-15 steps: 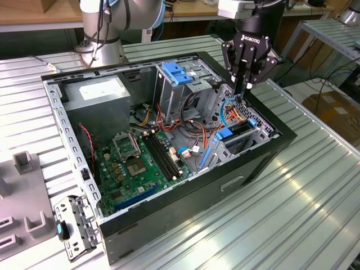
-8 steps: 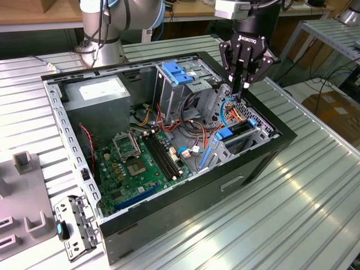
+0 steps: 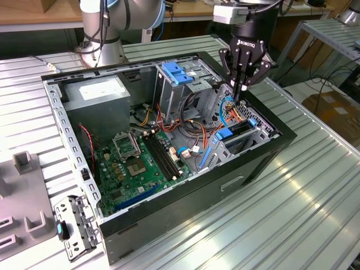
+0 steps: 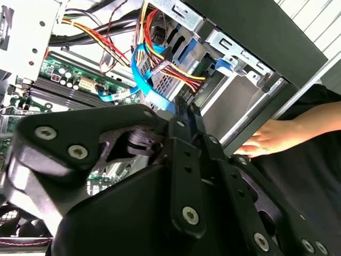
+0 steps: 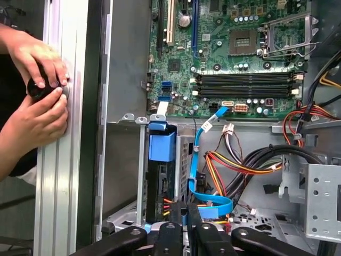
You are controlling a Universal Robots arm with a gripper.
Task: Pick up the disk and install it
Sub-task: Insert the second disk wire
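Note:
The disk point(image 3: 241, 130) stands on edge in the lower drive cage at the exterior view's right side of the open computer case point(image 3: 185, 197), its blue side rail point(image 3: 224, 134) facing the motherboard. In the first wrist view the disk's blue rail end point(image 5: 161, 145) sits in the cage slot. My gripper point(image 3: 243, 89) hangs just above this cage, over the coloured cables, apart from the disk. Its fingers are shut together with nothing between them, as the first wrist view point(image 5: 187, 212) and the second wrist view point(image 4: 184, 105) show.
A grey power-supply box point(image 3: 101, 93) and a blue bracket point(image 3: 181, 73) on the upper cage stand at the back of the case. The motherboard point(image 3: 135, 163) lies on its floor. A person's hands point(image 5: 37, 80) rest on the table edge beside the case. Loose metal parts point(image 3: 73, 225) lie outside the case at the exterior view's left.

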